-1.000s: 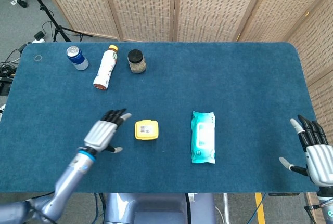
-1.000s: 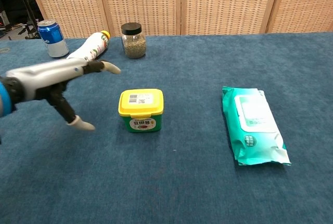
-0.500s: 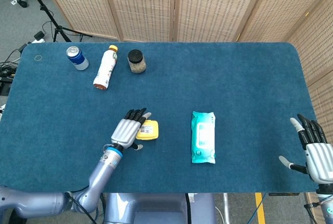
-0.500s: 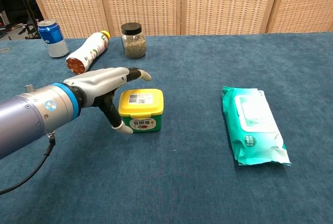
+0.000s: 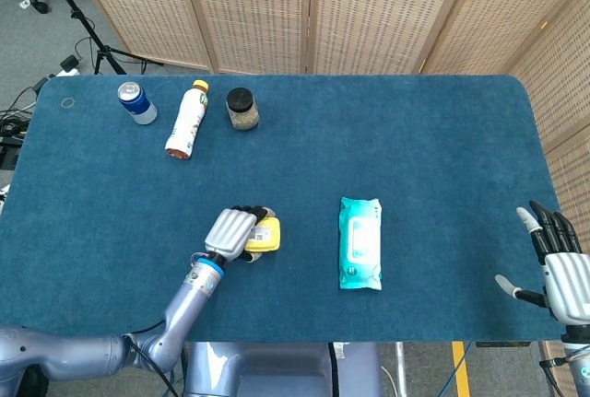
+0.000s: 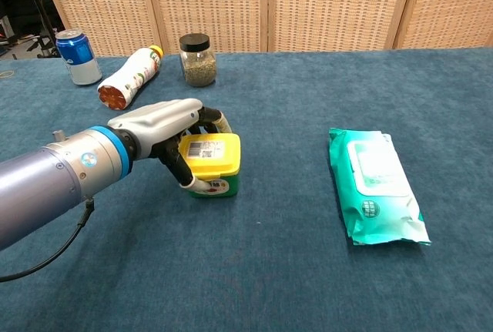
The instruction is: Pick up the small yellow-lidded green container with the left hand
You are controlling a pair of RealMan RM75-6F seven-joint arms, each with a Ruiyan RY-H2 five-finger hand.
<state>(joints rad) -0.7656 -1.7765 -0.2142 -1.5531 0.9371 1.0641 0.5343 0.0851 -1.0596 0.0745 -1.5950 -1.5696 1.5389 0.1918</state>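
Observation:
The small green container with a yellow lid (image 5: 265,235) (image 6: 216,157) stands on the blue table, left of centre. My left hand (image 5: 231,229) (image 6: 168,126) grips it from its left side: fingers curl over the lid's far edge and the thumb presses on the near face. The hand hides the container's left part. My right hand (image 5: 558,263) hovers open with fingers spread at the table's near right corner; only the head view shows it.
A teal wipes pack (image 5: 359,242) (image 6: 376,184) lies to the container's right. At the back left stand a blue can (image 5: 136,102) (image 6: 77,56) and a dark-lidded jar (image 5: 242,109) (image 6: 197,59), with a bottle (image 5: 186,119) (image 6: 129,76) lying between them.
My left hand swept right to the container and its spread fingers closed around it, thumb on the near face. The right hand stayed put.

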